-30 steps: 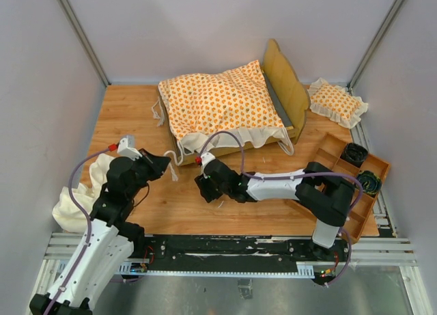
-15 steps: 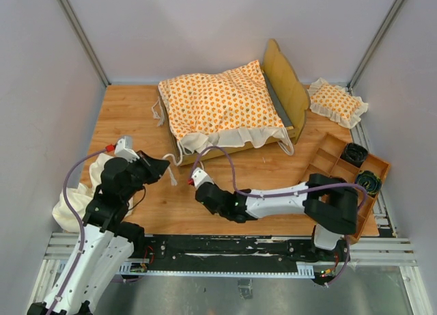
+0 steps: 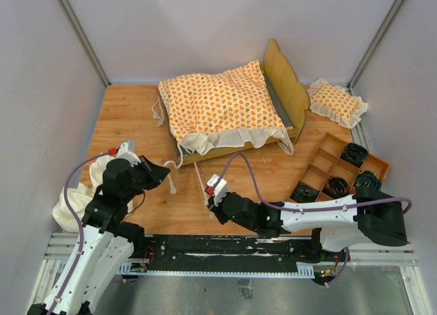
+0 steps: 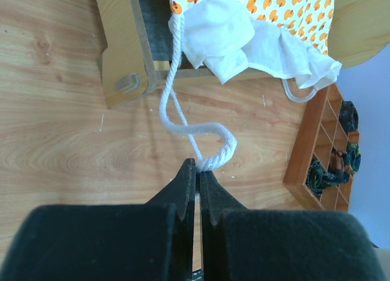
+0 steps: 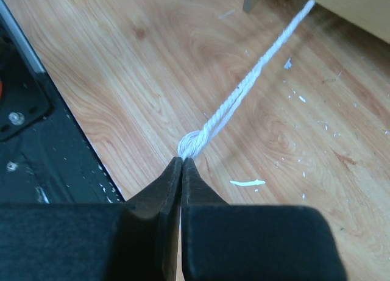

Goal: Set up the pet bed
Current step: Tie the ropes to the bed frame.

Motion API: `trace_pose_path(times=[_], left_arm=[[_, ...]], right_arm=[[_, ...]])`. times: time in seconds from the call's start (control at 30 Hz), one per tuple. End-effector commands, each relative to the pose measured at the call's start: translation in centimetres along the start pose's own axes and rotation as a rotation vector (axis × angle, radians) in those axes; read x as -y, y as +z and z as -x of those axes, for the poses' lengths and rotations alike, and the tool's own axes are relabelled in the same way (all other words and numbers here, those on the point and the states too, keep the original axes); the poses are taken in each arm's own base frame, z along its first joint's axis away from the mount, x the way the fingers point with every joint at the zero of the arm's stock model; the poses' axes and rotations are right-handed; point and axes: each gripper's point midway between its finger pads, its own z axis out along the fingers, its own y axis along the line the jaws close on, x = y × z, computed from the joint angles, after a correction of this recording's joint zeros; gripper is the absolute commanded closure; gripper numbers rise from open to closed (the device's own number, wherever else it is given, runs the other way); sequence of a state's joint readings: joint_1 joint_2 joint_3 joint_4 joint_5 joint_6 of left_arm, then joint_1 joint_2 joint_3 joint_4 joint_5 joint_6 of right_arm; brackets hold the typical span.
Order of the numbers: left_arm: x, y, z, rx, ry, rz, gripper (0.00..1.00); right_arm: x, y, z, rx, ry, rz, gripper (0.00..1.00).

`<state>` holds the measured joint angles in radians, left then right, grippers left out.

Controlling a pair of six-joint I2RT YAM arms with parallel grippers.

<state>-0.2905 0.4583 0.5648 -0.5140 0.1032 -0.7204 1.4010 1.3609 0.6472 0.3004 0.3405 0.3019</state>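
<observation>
The pet bed's light-wood frame [image 3: 287,83] stands at the back of the table with the orange-patterned cushion [image 3: 222,103] lying on it, cream ruffle toward me. In the left wrist view my left gripper [image 4: 198,165] is shut on a looped white tie string [image 4: 183,125] that hangs from the cushion's corner by the frame [image 4: 122,55]. The left gripper [image 3: 167,170] sits just in front of the bed's near left corner. My right gripper [image 5: 182,161] is shut on the knotted end of a second tie string [image 5: 256,74], which runs taut back to the bed. That right gripper [image 3: 207,191] is low near the table's front edge.
A small orange-patterned pillow [image 3: 336,102] lies at the back right. A wooden organizer tray [image 3: 321,171] with dark items sits at the right, above the right arm. A cream cloth [image 3: 72,202] is bunched at the left edge beside the left arm. Walls close three sides.
The right gripper shut on the tie string's knotted end and drew back toward the front edge, pulling it straight. The right arm swung low, uncovering the tray. The left arm barely shifted.
</observation>
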Motion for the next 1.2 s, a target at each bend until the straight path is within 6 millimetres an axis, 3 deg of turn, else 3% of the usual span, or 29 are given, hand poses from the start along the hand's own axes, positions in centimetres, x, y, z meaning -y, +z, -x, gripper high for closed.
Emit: trace_pose_path(times=[0.0,0.13,0.23,0.37,0.47,0.57,0.67,0.8,0.93,1.17], left_arm=[[0.6,-0.7,0.4,-0.010,0.004,0.002,1.00],[0.6,-1.0,0.4,-0.010,-0.004,0.006,1.00],[0.5,-0.4,-1.2,-0.051,-0.031,-0.034,1.00],[-1.0,1.4,-4.3,-0.118,-0.062,-0.060,1.00],[-1.2,2.5,-6.2,-0.181,-0.156,-0.085,0.99],[-0.7,3.3,-7.6,-0.240,-0.207,-0.140,0.79],[-0.9,3.6,-6.1,-0.196,-0.148,-0.095,0.51],[-0.4,2.9,-1.6,-0.030,-0.133,-0.026,0.40],[0.1,2.1,0.6,0.053,-0.189,0.001,0.36],[1.7,2.0,-0.3,0.024,-0.329,-0.106,0.35]], right_arm=[[-1.2,-0.8,2.5,0.097,0.067,0.062,1.00],[-2.1,-0.4,2.0,0.090,0.087,0.104,1.00],[-1.9,0.1,1.7,0.086,0.104,0.088,1.00],[1.0,0.0,4.5,0.116,0.228,0.025,1.00],[1.9,-0.1,7.8,0.155,0.307,0.058,1.00],[1.1,0.6,11.0,0.188,0.324,0.106,1.00],[0.4,1.7,13.5,0.205,0.340,0.152,1.00],[-0.1,3.2,14.2,0.205,0.302,0.188,1.00],[1.0,4.1,13.7,0.215,0.329,0.182,1.00],[0.1,4.5,13.6,0.236,0.292,0.270,1.00]])
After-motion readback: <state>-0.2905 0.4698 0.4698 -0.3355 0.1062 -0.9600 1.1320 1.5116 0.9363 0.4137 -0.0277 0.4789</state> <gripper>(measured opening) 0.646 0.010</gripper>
